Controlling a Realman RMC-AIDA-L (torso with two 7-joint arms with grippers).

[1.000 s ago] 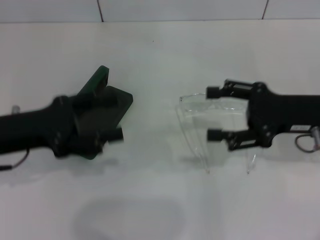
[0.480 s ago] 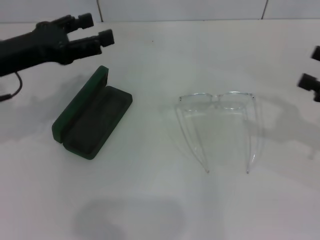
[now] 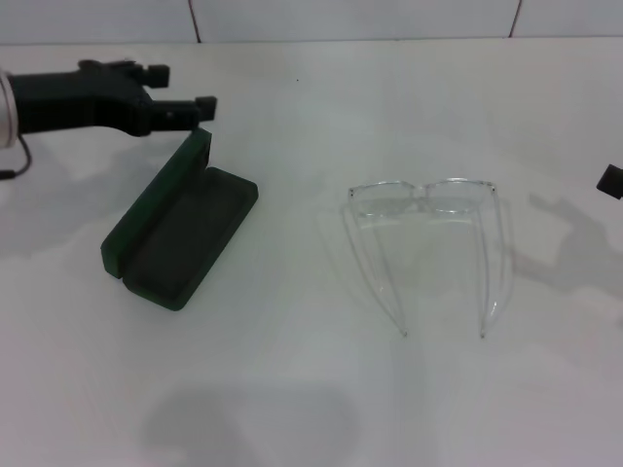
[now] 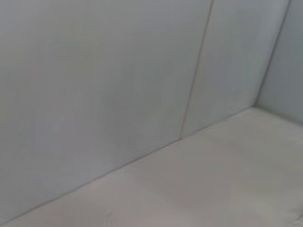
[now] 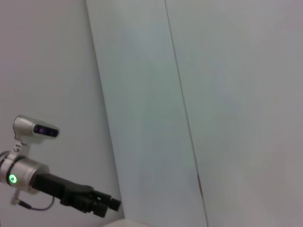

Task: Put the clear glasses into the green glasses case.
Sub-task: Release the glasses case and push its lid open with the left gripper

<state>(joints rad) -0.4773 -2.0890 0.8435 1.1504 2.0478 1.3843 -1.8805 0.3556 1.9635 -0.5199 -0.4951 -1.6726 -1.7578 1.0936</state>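
Observation:
The green glasses case (image 3: 180, 236) lies open on the white table (image 3: 292, 389) at the left, its lid standing up along its far-left side, its dark inside bare. To its right lie the clear glasses (image 3: 425, 197), arms unfolded and pointing to the table's front. My left gripper (image 3: 183, 88) hovers behind the case at the back left, open and holding nothing; the right wrist view also shows this left gripper (image 5: 105, 206) from afar. Only a black tip of my right gripper (image 3: 611, 181) shows at the right edge, well apart from the glasses.
A pale tiled wall (image 3: 350, 17) runs along the table's back edge. The left wrist view shows only the wall (image 4: 118, 85) and the table surface (image 4: 218, 189).
Both arms have pulled away. The left gripper went from over the case to the back left. The right gripper left the glasses and slid out to the right edge.

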